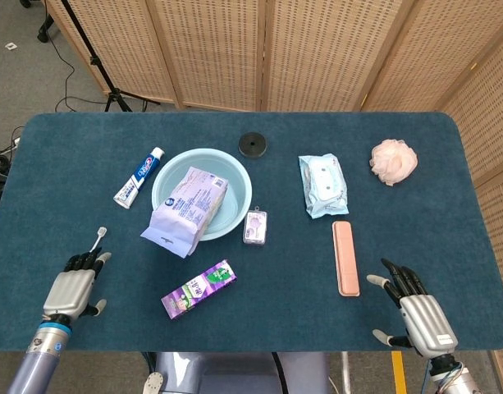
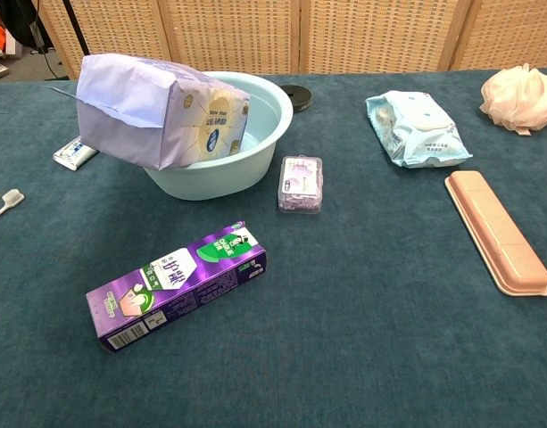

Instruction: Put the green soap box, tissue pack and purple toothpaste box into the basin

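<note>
Your left hand sits low at the near left edge, holding nothing, fingers loosely extended, tips at the toothbrush. Your right hand is near right, fingers spread, empty, beside the pink case. The purple toothpaste box lies on the blue table near you. Further out, the tissue pack leans in the basin. Wicker screens stand behind.
</note>
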`<state>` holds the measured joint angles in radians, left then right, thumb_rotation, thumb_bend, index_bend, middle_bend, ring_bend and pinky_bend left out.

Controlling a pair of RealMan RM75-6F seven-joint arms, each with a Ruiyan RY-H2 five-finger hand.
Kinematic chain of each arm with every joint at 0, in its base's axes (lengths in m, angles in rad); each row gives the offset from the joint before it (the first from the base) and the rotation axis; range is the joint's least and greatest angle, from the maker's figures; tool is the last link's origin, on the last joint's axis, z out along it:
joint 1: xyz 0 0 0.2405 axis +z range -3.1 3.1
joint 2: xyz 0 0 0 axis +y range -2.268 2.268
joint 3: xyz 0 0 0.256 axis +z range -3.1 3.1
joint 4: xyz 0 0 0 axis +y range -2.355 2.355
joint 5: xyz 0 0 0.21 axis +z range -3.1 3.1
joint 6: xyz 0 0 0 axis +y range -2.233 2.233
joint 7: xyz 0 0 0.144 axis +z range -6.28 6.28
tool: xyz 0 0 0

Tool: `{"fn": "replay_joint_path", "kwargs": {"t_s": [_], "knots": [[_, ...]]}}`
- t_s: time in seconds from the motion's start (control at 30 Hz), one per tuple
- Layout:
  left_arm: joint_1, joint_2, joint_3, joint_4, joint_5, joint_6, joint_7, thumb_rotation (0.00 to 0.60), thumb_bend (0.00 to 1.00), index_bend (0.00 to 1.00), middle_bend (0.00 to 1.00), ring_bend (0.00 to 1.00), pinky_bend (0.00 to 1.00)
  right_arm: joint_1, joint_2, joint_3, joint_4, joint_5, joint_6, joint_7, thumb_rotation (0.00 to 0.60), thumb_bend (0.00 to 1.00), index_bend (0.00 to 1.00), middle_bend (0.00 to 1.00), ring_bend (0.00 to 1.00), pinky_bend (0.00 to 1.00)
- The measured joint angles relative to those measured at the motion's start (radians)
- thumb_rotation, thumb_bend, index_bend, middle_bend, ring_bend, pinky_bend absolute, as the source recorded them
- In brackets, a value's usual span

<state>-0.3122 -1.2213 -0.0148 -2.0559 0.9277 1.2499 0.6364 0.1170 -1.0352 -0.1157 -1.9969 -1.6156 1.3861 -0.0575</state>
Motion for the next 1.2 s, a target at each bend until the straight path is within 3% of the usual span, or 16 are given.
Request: {"fn": "replay_joint_path", "kwargs": {"t_s": [0.5, 0.93, 1.2], "knots": [[-0.049, -0.238, -0.039, -0.137, -0.153, 0.187, 0.168, 0.600, 0.29, 0.13, 0.00, 0.00, 0.00, -0.007, 0.026, 0.008, -0.010, -0.027, 0.010, 0.062, 0.600, 0.10, 0.19, 0.00, 0.00, 0.02], [-0.109, -0.447, -0.092, -0.141, -0.202, 0.305, 0.281, 0.600, 0.29, 0.13, 0.00, 0.00, 0.00, -0.014, 0.056, 0.022, -0.009, -0.034, 0.028, 0.129, 0.600, 0.10, 0.19, 0.00, 0.00, 0.02], [-0.146, -0.520, -0.115, -0.116, -0.253, 0.319, 0.312, 0.600, 0.29, 0.14, 0.00, 0.00, 0.00, -0.014, 0.059, 0.031, -0.003, -0.021, 0.020, 0.140, 0.600, 0.10, 0.19, 0.00, 0.00, 0.02]]}}
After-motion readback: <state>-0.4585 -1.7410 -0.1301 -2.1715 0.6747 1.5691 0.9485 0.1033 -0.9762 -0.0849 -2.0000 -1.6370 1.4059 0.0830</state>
